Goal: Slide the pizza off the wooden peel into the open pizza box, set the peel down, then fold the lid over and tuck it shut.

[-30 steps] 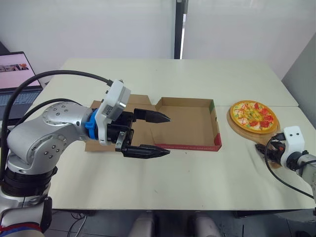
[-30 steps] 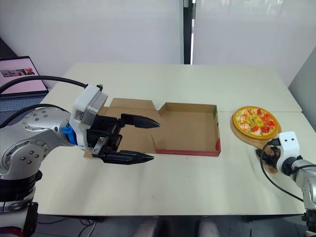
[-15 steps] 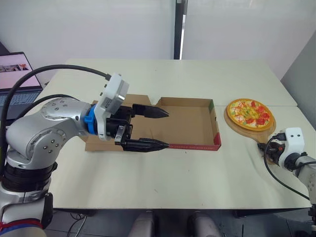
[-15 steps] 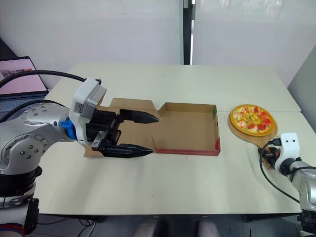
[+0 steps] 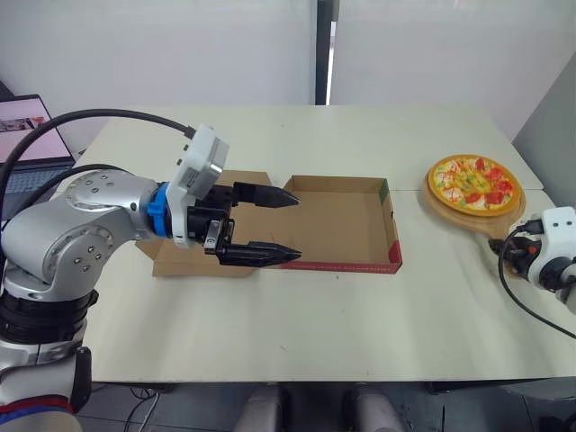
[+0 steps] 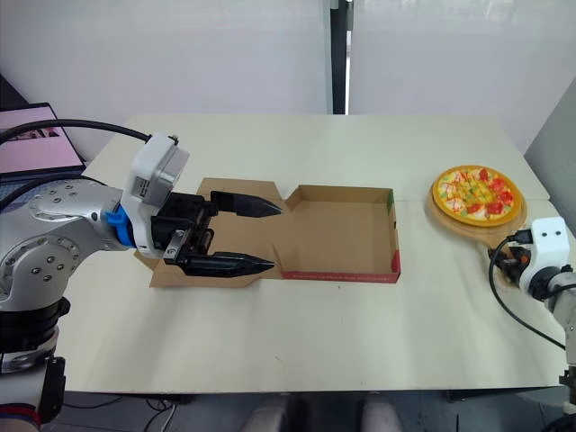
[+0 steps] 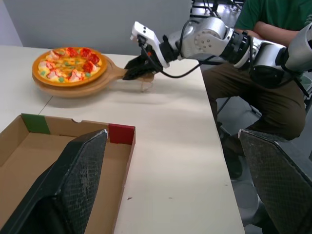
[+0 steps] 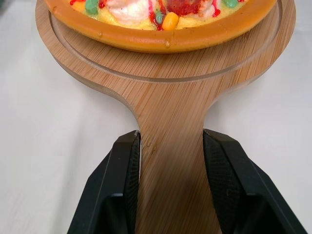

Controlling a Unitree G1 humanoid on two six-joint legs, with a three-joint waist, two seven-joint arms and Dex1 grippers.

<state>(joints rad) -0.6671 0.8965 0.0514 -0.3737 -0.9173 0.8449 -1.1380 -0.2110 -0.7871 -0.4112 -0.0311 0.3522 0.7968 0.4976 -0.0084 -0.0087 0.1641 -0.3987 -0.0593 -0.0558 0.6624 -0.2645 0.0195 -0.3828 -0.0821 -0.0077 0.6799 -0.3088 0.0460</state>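
Right now the R pincer (image 8: 171, 144) is clamped on the peel (image 8: 170, 92) handle, one black finger on each side of the neck. The pizza (image 8: 146, 35) sits on the peel's round head, just beyond the fingertips. Peel + pizza are near the right edge of the desk (image 5: 315, 315), well apart from the pizza box (image 5: 346, 225) and to its right. Can't tell whether the peel's head touches the desk. The box is open, near desk centre, w/ its lid (image 6: 171, 270) lying flat on its left side. The L pincer (image 5: 292, 228) hovers over where lid meets box, fingers spread wide apart, tips pointing toward the box and the pizza beyond. A laptop (image 5: 22, 135) is at far left. A person (image 7: 273, 19) sits beyond the desk's right end.
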